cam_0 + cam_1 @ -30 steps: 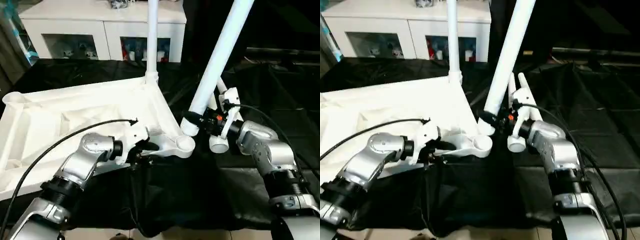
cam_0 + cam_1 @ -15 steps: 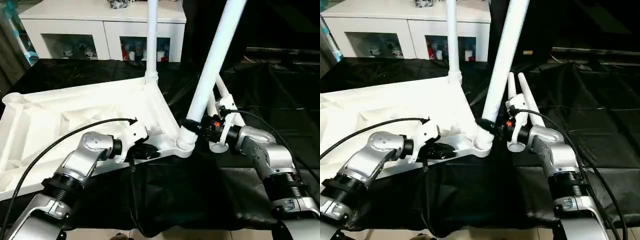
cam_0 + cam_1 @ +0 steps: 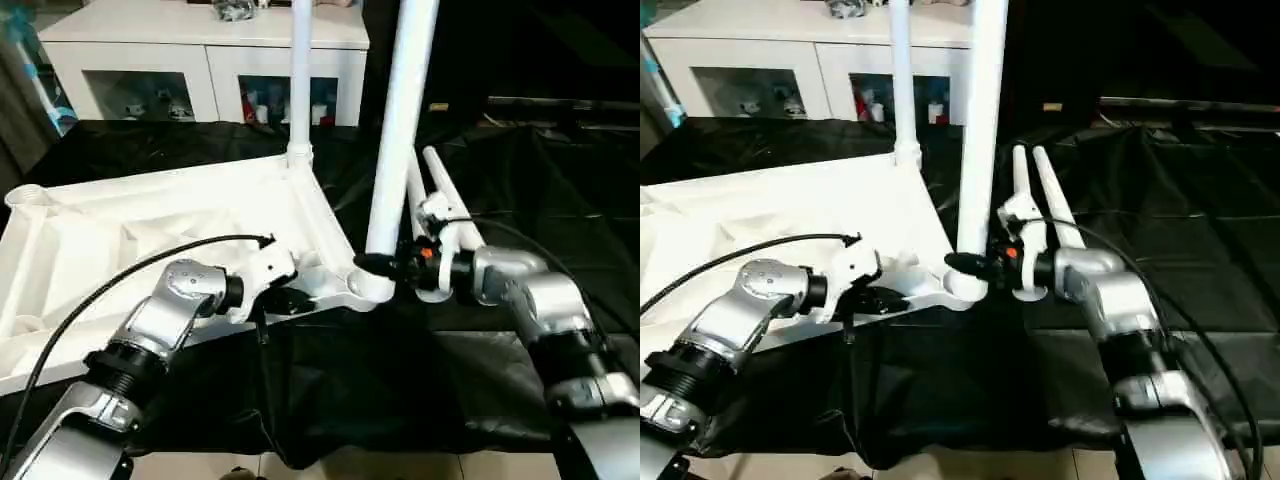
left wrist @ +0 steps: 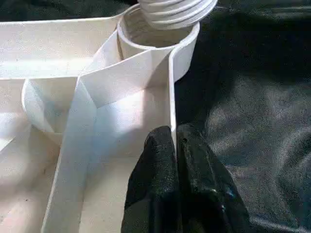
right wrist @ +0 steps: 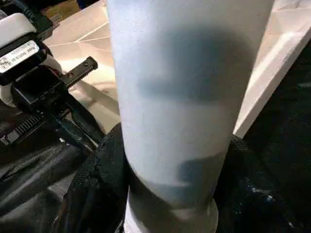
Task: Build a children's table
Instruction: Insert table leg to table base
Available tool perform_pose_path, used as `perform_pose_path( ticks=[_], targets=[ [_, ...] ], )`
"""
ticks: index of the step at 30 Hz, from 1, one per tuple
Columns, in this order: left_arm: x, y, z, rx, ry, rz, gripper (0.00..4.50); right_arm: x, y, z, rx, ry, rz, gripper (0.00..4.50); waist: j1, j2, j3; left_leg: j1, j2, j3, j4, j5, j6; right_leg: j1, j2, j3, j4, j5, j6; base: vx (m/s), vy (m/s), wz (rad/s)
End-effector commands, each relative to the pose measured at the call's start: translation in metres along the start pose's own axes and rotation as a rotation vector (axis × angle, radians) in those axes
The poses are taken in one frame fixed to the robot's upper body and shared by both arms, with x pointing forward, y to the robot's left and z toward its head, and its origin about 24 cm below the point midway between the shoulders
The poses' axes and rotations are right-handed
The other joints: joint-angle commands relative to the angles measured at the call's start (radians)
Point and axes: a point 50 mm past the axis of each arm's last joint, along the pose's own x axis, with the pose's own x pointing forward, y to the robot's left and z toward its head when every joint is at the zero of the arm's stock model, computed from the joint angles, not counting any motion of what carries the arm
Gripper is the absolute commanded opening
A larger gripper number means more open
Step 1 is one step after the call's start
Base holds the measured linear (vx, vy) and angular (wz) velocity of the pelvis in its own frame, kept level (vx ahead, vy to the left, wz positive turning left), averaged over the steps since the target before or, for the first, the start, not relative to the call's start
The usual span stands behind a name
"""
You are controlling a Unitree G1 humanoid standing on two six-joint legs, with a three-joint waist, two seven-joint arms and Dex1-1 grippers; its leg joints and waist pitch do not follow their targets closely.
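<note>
The white tabletop (image 3: 120,230) lies upside down on black cloth, ribs showing. One white leg (image 3: 300,80) stands upright in its far right corner socket. A second leg (image 3: 400,120) stands nearly upright with its lower end at the near right corner socket (image 3: 368,290). My right gripper (image 3: 378,265) is shut on this leg just above the socket, its fingers (image 5: 102,174) on either side of the tube. My left gripper (image 3: 285,300) is shut on the tabletop's thin rim (image 4: 171,87) just left of that socket (image 4: 146,43). Two more legs (image 3: 440,190) lie on the cloth behind my right arm.
White cabinets (image 3: 150,50) with glass fronts stand behind the table. Black cloth (image 3: 400,380) covers the work surface, wrinkled in front of the tabletop and to the right. My left arm's cable (image 3: 120,280) arcs over the tabletop.
The held leg has swung from leaning right to almost upright, its lower end moving down onto the near corner socket. My left gripper has closed on the tabletop's rim.
</note>
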Motion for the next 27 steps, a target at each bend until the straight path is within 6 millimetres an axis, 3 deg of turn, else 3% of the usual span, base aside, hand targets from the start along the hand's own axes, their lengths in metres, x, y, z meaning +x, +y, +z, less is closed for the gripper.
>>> perform_pose_path(
  ticks=[1,5,6,8,9,15,22,24,26,27],
  targets=[
    [0.0,0.0,0.003,0.036,0.026,-0.023,0.0,0.002,-0.003,-0.005,0.01,0.045,-0.007,1.92,-0.003,-0.001,-0.076,0.023,0.023,-0.015,-0.075,-0.318,-0.021,0.048,-0.037,0.043,-0.082,-0.345,-0.179,0.0,0.0,0.0],
    [0.0,0.0,0.003,0.038,0.025,-0.021,0.0,0.004,-0.005,-0.005,0.015,0.05,-0.007,1.92,-0.001,0.001,-0.078,0.022,0.023,-0.013,-0.074,-0.294,-0.015,0.049,-0.039,0.044,-0.074,-0.306,-0.198,0.0,0.0,0.0],
    [0.0,0.001,0.003,0.04,0.025,-0.018,0.0,0.006,-0.005,-0.003,0.02,0.045,-0.003,1.92,-0.001,-0.005,-0.078,0.022,0.024,-0.012,-0.073,-0.29,-0.013,0.05,-0.039,0.044,-0.075,-0.305,-0.197,0.0,0.0,0.0],
    [0.0,0.001,0.003,0.042,0.025,-0.015,0.0,0.007,-0.005,-0.002,0.039,0.03,0.01,1.92,0.0,-0.001,-0.078,0.022,0.024,-0.012,-0.073,-0.286,-0.01,0.049,-0.039,0.045,-0.074,-0.305,-0.198,0.0,0.0,0.0],
    [0.0,0.001,0.003,0.042,0.025,-0.011,0.0,0.008,-0.006,-0.002,0.059,0.01,0.02,1.92,0.0,-0.005,-0.078,0.022,0.024,-0.012,-0.072,-0.284,-0.009,0.05,-0.041,0.045,-0.073,-0.311,-0.198,0.0,0.0,0.0],
    [0.0,0.002,0.003,0.043,0.023,0.006,0.0,0.006,-0.008,-0.011,0.113,-0.031,0.017,1.92,0.001,-0.006,-0.075,0.021,0.024,-0.012,-0.073,-0.292,-0.011,0.049,-0.042,0.044,-0.079,-0.358,-0.178,0.0,0.0,0.0],
    [0.0,0.005,0.005,0.051,0.016,0.031,0.0,0.001,-0.011,-0.028,0.194,-0.092,-0.004,1.92,0.002,0.007,-0.076,0.024,0.024,-0.015,-0.076,-0.321,-0.018,0.049,-0.041,0.042,-0.082,-0.362,-0.18,0.0,0.0,0.0],
    [0.0,0.006,0.005,0.054,0.015,0.035,0.0,0.0,-0.012,-0.035,0.209,-0.095,-0.019,1.92,0.002,0.005,-0.076,0.024,0.025,-0.014,-0.076,-0.324,-0.018,0.048,-0.041,0.043,-0.082,-0.351,-0.186,0.0,0.0,0.0],
    [0.0,0.006,0.006,0.058,0.015,0.036,0.0,-0.001,-0.013,-0.044,0.231,-0.109,-0.042,1.92,0.003,0.016,-0.076,0.026,0.025,-0.017,-0.077,-0.341,-0.023,0.047,-0.041,0.041,-0.081,-0.352,-0.192,0.0,0.0,0.0],
    [0.0,0.007,0.006,0.06,0.016,0.036,0.0,-0.002,-0.013,-0.048,0.244,-0.118,-0.054,1.92,0.002,0.015,-0.076,0.026,0.024,-0.016,-0.077,-0.345,-0.024,0.047,-0.041,0.041,-0.084,-0.351,-0.192,0.0,0.0,0.0]
  ],
)
